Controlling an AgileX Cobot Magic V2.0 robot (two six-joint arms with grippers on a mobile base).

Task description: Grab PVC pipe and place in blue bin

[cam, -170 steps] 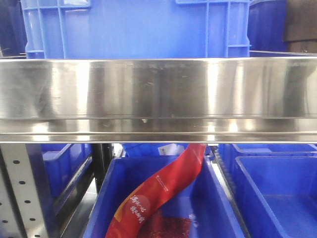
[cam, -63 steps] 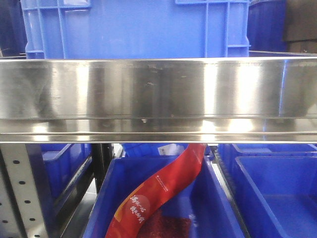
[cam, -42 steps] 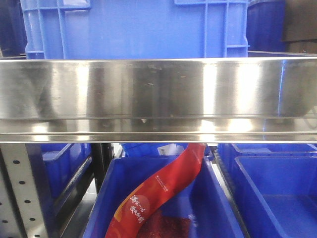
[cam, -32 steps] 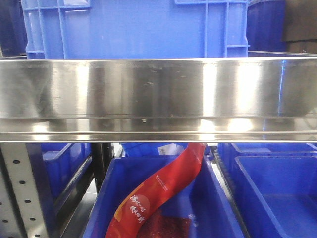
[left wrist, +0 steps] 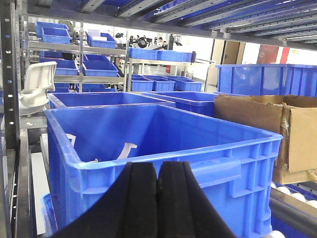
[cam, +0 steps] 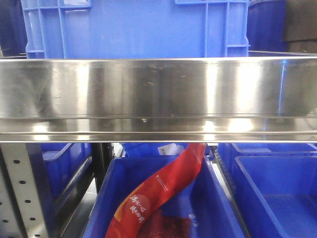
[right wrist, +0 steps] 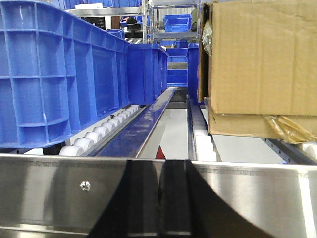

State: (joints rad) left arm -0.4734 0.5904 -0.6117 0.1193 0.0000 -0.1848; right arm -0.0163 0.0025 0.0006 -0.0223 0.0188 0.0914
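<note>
– Has anything moved since a moment ago?

– Hardly. From the front, only the glints on the steel rail (cam: pixel 158 89) have slid a little. The red bag (cam: pixel 158 191) lies just as it did, draped in the lower blue tub (cam: pixel 220 208).

– And the left fingers (left wrist: pixel 141 198)?

– Pressed together, pad against pad, with nothing between them. Off to their left, on a shelf, sits a white moulded part (left wrist: pixel 34 89). Straight beyond their tips stands the blue bin (left wrist: pixel 198 163), open at the top, its near rim just past them. Inside it, against the far-left wall, I can see a few white pieces (left wrist: pixel 126 150). Whether any of them is the PVC pipe, I cannot tell from here. To the right of the fingers, beside the bin, is a cardboard box (left wrist: pixel 277 129).

– The right fingers (right wrist: pixel 143 198)?

– Also together, holding nothing. They sit right up against a steel lip (right wrist: pixel 59 193) that runs across in front of them. Beyond and to their left a big blue crate (right wrist: pixel 54 74) rests on white rollers (right wrist: pixel 99 134). Straight ahead a blue track (right wrist: pixel 148 124) runs away from the tips. Up to their right is another cardboard carton (right wrist: pixel 257 64), with crumpled yellowish tape hanging at its bottom edge.

– So where's the pipe?

– Not between either pair of fingers. No view shows it plainly.
</note>
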